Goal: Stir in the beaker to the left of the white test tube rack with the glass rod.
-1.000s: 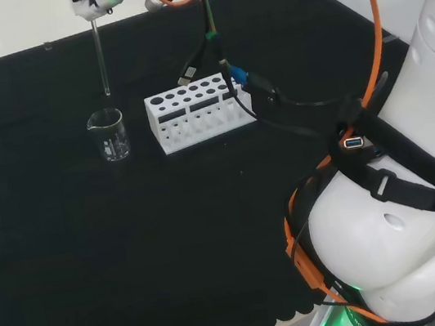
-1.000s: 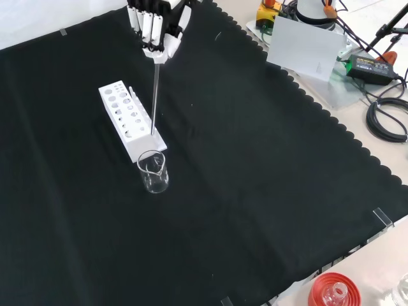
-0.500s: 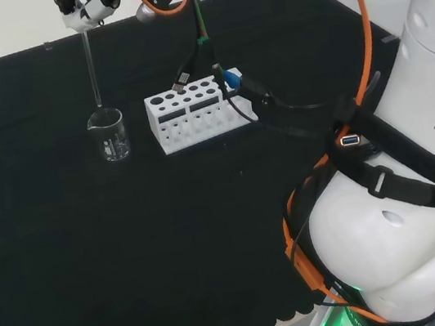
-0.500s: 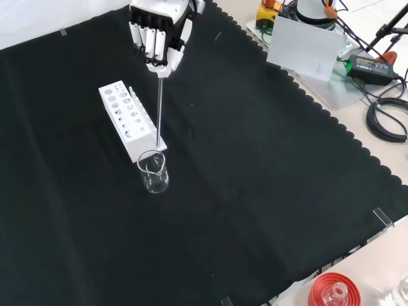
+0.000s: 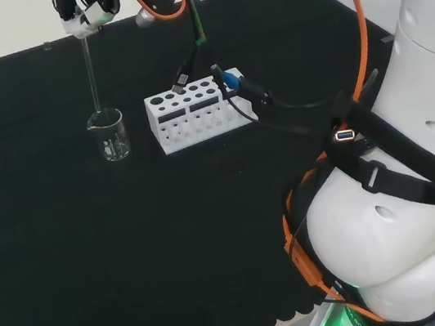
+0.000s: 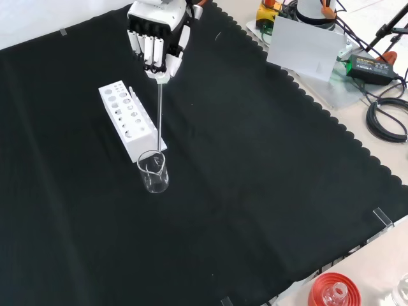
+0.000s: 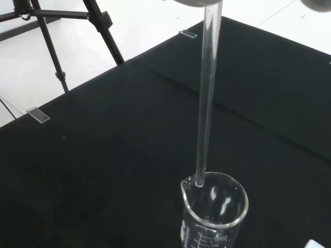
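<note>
The robot hand [image 6: 156,39] hangs above the black-clothed surface [image 6: 255,166], its fingers [image 6: 152,48] curled downward and clenched round the upper end of the glass rod [image 6: 159,115]. In the head view the robot hand [image 5: 85,6] sits near the far edge of the surface [image 5: 92,257], with the glass rod [image 5: 91,75] dropping straight down from it, upright.

The rod's lower tip is at the mouth of the beaker [image 6: 153,172]. In the wrist view the glass rod [image 7: 206,103] ends at the rim of the beaker [image 7: 214,212], on the spout side, with its tip at or barely past the lip; whether it touches the glass cannot be told. In the head view the tip meets the top of the beaker [image 5: 110,135] as well.

The beaker is clear, with printed graduation marks on its wall, and stands upright on the cloth; no liquid can be made out in it. It stands just beside one short end of the white test tube rack [image 6: 130,119]: to the left of the rack [image 5: 197,112] in the head view, nearer the camera than the rack in the front view. Both stand in the half of the surface toward its far edge in the head view, well away from the scalloped near edge.

A red ribbed stand [image 6: 335,291] with a clear flask on it sits off the cloth at the front view's lower right corner.
</note>
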### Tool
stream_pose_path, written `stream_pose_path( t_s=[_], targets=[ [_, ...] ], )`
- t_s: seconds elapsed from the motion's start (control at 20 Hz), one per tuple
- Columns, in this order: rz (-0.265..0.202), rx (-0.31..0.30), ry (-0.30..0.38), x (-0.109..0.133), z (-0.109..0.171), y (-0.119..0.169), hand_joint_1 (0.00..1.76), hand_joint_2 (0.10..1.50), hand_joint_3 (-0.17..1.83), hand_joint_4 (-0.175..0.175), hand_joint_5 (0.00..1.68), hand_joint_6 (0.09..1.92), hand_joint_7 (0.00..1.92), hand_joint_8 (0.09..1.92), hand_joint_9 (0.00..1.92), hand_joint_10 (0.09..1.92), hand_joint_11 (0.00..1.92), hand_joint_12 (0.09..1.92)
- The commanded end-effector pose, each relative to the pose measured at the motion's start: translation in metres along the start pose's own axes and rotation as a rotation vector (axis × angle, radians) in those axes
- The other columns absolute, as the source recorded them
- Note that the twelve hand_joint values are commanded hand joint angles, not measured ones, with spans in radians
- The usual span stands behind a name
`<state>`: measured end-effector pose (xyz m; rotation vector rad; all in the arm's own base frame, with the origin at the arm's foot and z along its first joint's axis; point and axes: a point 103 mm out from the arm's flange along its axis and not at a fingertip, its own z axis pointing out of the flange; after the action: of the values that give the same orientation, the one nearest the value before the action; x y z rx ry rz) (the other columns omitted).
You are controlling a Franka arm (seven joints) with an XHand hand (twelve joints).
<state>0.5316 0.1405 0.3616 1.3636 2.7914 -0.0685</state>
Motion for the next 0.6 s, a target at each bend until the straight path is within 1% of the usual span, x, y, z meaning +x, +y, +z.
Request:
stream_pose_path(
  t_s=[0.05,0.3,0.6],
  targets=[
    [-0.025,0.034,0.037,-0.008,0.034,0.012,1.32,1.06,-0.17,-0.175,1.28,0.36,1.36,0.61,1.68,0.53,1.62,0.52],
    [-0.012,0.042,0.049,-0.021,0.042,0.016,1.32,1.06,-0.17,-0.175,1.28,0.35,1.36,0.61,1.68,0.53,1.62,0.51],
    [-0.016,0.067,0.058,-0.024,0.057,0.023,1.32,1.06,-0.17,-0.175,1.28,0.35,1.36,0.61,1.68,0.52,1.62,0.51]
  ],
)
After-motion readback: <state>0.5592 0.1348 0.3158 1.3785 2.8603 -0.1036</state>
